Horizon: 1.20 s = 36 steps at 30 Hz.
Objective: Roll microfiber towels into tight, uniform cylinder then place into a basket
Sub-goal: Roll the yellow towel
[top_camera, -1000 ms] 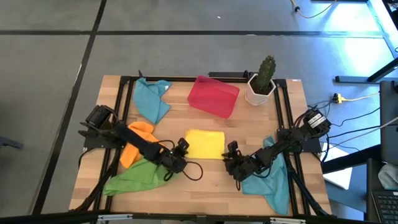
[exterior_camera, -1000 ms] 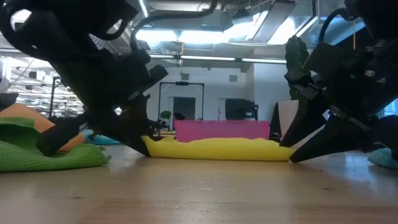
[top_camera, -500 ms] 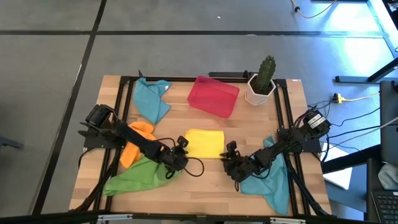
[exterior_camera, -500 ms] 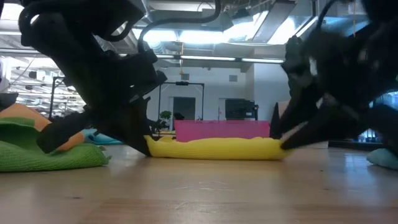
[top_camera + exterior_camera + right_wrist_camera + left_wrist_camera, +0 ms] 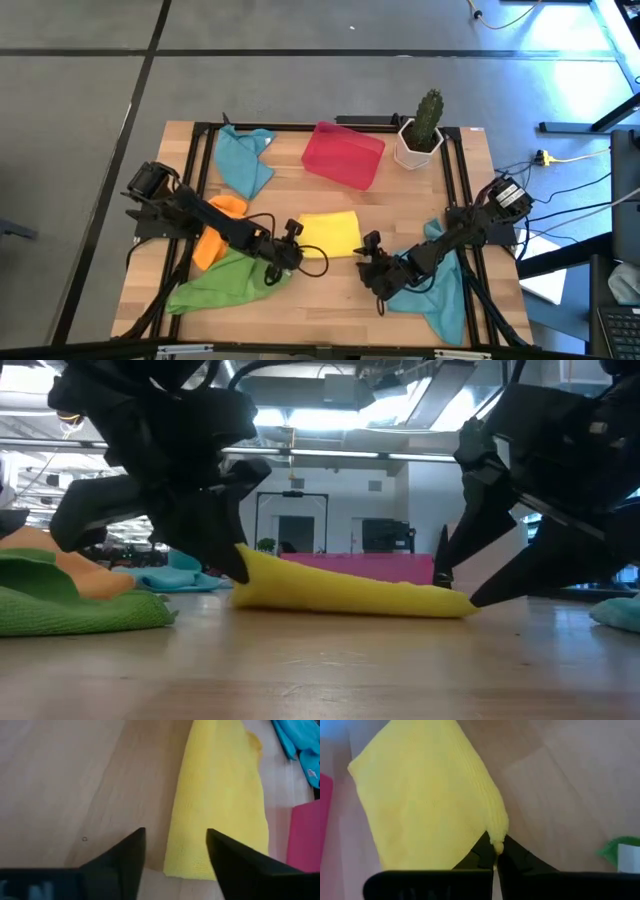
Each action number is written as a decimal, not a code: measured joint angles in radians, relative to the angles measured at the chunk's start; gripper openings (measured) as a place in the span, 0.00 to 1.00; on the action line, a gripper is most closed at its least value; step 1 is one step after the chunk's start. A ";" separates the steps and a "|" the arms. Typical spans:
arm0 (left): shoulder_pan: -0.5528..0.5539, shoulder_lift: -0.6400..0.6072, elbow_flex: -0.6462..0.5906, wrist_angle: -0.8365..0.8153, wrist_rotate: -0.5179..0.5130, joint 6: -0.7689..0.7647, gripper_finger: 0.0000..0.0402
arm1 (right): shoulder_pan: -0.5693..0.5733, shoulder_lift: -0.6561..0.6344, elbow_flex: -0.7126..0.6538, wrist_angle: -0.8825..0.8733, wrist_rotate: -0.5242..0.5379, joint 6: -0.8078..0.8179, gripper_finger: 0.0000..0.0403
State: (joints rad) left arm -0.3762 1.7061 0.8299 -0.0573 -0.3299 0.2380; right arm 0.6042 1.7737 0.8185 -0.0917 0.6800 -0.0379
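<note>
Left pincer (image 5: 291, 236) pinching, lifting folded yellow microfiber towel (image 5: 331, 231) corner mid-worktop; right pincer (image 5: 370, 258) gaping wide beside opposite edge; red plastic basket (image 5: 344, 155) lying behind.

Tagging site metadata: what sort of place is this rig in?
Likely a lab or open workshop: a wooden table on a bare grey floor, ceiling ducts overhead, and cables trailing beside it.

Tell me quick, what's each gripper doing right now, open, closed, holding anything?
Left gripper: shut on a corner of the yellow towel, lifting that end.
Right gripper: open, holding nothing, at the yellow towel's other end.
</note>
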 joint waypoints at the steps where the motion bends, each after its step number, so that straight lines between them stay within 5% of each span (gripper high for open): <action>1: 0.003 0.000 0.000 0.000 0.005 -0.001 0.00 | 0.000 0.000 0.000 -0.002 0.000 -0.002 0.60; 7: 0.005 -0.007 0.000 0.003 0.015 -0.004 0.00 | 0.000 0.010 0.001 -0.005 0.000 -0.049 0.69; 17: 0.017 -0.025 -0.026 0.070 0.068 -0.039 0.00 | 0.004 0.085 0.006 0.000 0.068 -0.036 0.63; 36: 0.009 -0.028 -0.274 0.521 0.115 -0.129 0.00 | 0.000 0.089 0.003 -0.015 0.109 -0.038 0.54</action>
State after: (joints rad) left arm -0.3676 1.6779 0.5562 0.4640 -0.2151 0.1086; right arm 0.6041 1.8626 0.8219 -0.1062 0.7887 -0.0761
